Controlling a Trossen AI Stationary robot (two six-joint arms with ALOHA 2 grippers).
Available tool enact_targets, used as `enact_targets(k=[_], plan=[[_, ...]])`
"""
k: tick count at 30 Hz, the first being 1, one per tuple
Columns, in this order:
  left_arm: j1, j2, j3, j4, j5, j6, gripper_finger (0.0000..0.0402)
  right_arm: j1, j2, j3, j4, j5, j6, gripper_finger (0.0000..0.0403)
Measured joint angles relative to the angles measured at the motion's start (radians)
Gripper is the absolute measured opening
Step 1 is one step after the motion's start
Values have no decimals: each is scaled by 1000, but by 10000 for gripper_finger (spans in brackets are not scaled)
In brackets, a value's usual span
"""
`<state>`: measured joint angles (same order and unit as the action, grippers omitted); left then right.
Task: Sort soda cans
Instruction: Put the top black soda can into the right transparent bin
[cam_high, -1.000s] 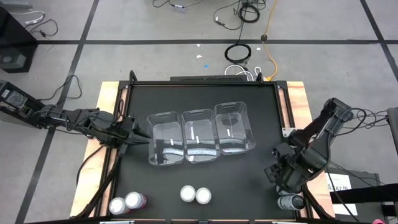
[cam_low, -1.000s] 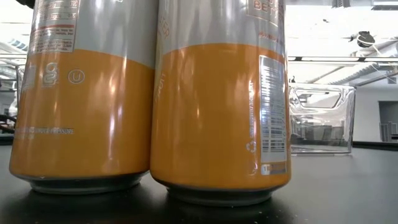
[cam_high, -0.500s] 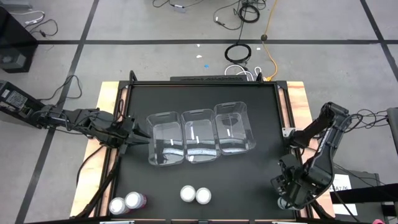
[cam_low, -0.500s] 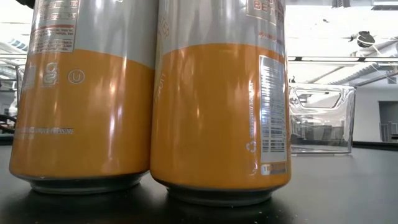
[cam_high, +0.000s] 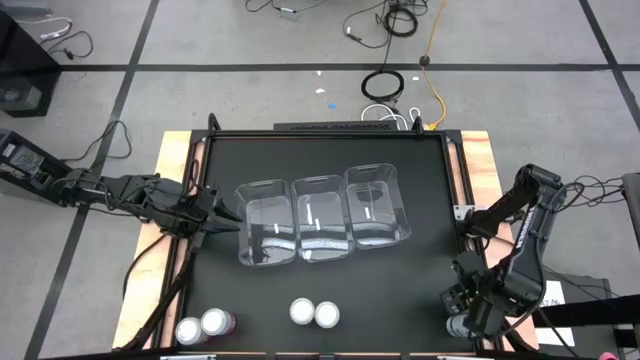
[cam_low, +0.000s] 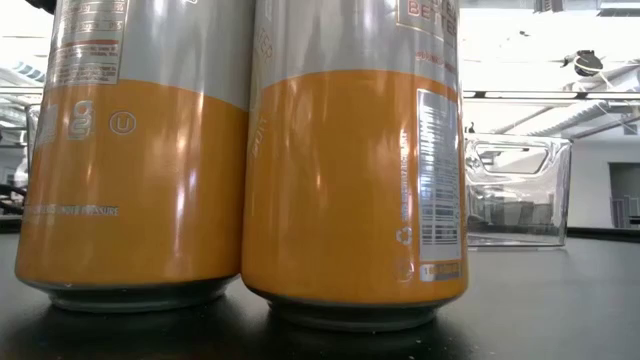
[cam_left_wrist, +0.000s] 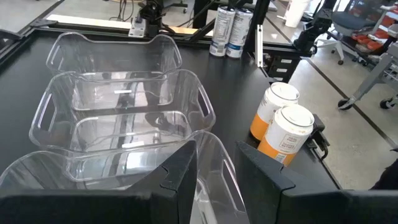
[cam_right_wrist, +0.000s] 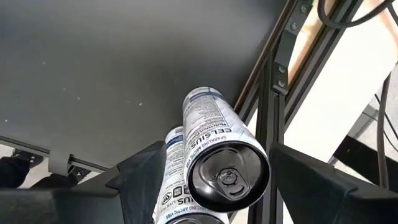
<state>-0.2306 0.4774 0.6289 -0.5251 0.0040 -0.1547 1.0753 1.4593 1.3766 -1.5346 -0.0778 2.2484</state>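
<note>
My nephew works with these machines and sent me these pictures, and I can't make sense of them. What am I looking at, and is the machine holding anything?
It is a robot with two dark arms at a black table, each ending in a two-fingered claw. One picture looks straight down, one sits at table height, and two come from cameras on the wrists.

On the table stand three clear bins in a row. Along the near edge stand pairs of soda cans: pink cans, orange cans which fill the table-height picture, and grey cans at the right corner.

The left claw is held still above the table beside the end bin, with its fingers pointing toward it. The right claw is open, its fingers still above a grey can, not yet gripping it.
</note>
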Motion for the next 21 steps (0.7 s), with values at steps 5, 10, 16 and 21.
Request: enact_targets(k=[5, 10, 16, 21], plan=[[0, 0, 0, 0, 0, 0, 116, 20, 0, 0, -21, 13, 2, 277], [0, 0, 0, 0, 0, 0, 116, 17, 0, 0, -4, 117, -7, 277], [0, 0, 0, 4, -30, 3, 116, 3, -1, 0, 47, 198, -89, 277], [0, 0, 0, 20, -35, 3, 116, -3, -1, 0, 41, 210, -119, 277]])
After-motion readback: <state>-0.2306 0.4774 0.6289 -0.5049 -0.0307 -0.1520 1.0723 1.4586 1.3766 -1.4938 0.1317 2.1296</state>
